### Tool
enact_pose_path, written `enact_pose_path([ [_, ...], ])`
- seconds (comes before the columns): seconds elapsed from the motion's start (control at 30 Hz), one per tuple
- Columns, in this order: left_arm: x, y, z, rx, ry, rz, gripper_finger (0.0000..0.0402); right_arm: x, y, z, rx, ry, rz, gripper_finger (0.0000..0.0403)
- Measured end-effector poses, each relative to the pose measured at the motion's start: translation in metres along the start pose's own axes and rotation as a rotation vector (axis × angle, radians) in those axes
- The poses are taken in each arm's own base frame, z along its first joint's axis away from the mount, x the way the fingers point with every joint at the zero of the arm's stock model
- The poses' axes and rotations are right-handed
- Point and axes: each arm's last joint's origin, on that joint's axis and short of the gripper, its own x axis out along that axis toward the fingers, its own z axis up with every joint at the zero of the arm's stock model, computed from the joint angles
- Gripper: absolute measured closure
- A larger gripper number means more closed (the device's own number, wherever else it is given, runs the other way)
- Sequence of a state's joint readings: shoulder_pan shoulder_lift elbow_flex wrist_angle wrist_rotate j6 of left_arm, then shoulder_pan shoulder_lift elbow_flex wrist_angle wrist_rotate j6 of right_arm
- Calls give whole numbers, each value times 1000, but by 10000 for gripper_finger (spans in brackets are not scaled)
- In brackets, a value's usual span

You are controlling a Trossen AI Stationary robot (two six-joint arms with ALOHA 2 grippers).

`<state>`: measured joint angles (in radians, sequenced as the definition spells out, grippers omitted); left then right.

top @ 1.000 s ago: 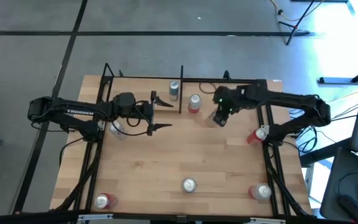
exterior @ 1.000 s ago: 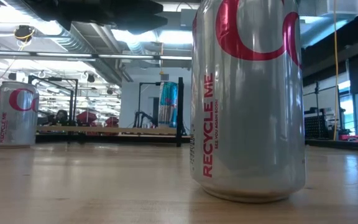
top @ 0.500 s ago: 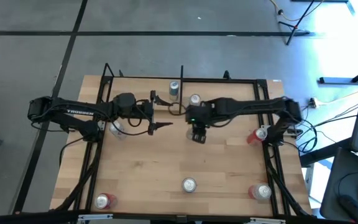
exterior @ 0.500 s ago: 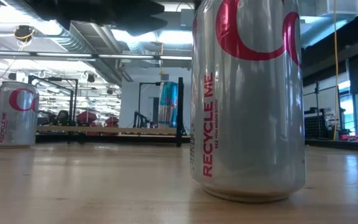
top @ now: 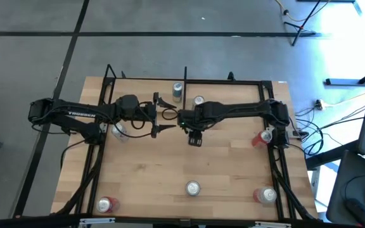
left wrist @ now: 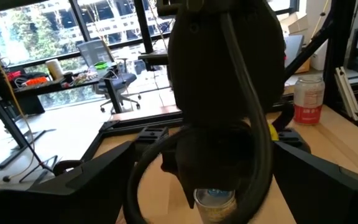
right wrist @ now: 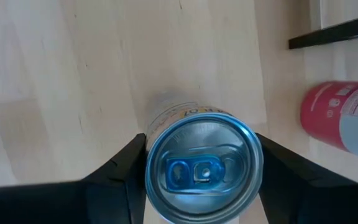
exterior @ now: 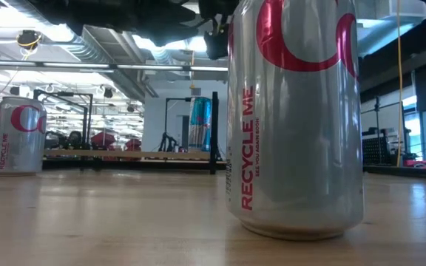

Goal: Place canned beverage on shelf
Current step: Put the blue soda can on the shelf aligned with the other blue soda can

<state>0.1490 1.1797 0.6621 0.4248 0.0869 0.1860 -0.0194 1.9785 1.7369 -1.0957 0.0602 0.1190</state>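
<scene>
The right gripper (right wrist: 201, 180) clamps a blue-topped can (right wrist: 202, 165) close to the spread-fingered left gripper (top: 163, 114), risking collision before the shelf (top: 146, 83)

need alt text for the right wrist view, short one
Looking straight down on a can's silver top with a blue pull tab, the can held between the right gripper's two dark jaws above the light wooden tabletop. A red and pale blue can stands upright nearby, beside a black rod.
</scene>
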Motion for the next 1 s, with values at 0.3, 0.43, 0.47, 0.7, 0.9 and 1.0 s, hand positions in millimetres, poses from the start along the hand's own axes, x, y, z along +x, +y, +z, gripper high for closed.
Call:
enact_pose_path([
  [0.3,0,0,0,0,5,-2,46,-4,0,0,-19,-21,5,72],
  [0.43,0,0,-1,-1,7,-2,46,-20,-1,-3,-19,-53,12,38],
  [0.47,0,0,-1,-1,7,-2,46,-27,-2,-5,-18,-69,14,32],
  [0.7,3,1,-3,-26,18,39,46,-76,-4,-42,-29,-147,-21,19],
  [0.9,16,1,-3,-78,38,83,46,-74,-12,-106,-35,-376,-41,18],
  [1.0,31,-2,-3,-77,58,81,46,-62,-21,-137,-94,-577,-108,18],
])
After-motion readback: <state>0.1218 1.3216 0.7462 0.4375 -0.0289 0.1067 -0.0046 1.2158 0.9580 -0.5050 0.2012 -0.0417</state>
